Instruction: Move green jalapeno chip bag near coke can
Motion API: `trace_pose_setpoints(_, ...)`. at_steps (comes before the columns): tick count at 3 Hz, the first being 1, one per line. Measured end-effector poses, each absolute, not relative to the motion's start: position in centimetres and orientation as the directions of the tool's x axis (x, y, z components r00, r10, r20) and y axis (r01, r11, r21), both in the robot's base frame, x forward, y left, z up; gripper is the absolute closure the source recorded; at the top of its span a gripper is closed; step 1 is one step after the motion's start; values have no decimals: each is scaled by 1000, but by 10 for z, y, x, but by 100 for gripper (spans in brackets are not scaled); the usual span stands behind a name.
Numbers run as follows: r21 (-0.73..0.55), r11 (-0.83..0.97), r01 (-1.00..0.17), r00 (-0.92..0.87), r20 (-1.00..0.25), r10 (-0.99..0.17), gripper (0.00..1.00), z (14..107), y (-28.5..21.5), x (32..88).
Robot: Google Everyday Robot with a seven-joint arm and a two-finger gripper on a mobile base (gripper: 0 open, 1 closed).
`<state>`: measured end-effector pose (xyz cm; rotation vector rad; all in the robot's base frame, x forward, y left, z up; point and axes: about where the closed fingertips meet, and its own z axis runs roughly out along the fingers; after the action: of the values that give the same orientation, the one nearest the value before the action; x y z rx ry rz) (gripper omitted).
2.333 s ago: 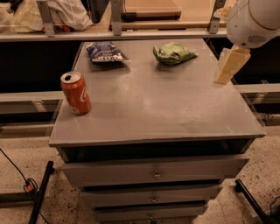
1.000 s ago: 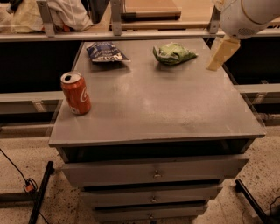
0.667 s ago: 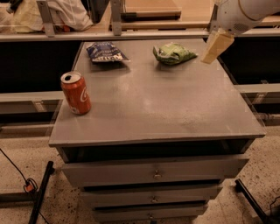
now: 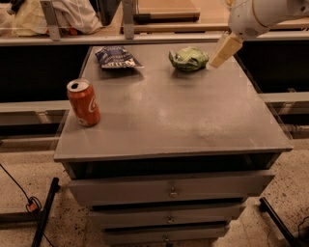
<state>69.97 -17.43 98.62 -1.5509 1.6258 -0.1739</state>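
Though crosswise, green bag (image 4: 188, 59) beside tool (image 4: 221, 53)

Arm: a white rounded arm segment (image 4: 260, 14) enters at the top right corner, slanting down and leftward. End effector: the pale tan pincer (image 4: 222, 52) hangs from its lower end, far right, tilted, tip pointing down-left.

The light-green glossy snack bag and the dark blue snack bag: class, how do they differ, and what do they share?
The light-green glossy snack bag is bunched into a mound; the dark blue snack bag with white lettering lies flatter. The green bag sits beside the cream gripper; the blue bag lies well away from it. Both rest at the back of the grey cabinet top.
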Motion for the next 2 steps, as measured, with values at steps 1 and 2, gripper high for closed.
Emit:
trace_pose_setpoints(1,-588,244,-771,146,-536,-832,0,968,-167,712)
trace_pose_setpoints(2,-590,248,-768,170,-562,-809,0,958,-160,725)
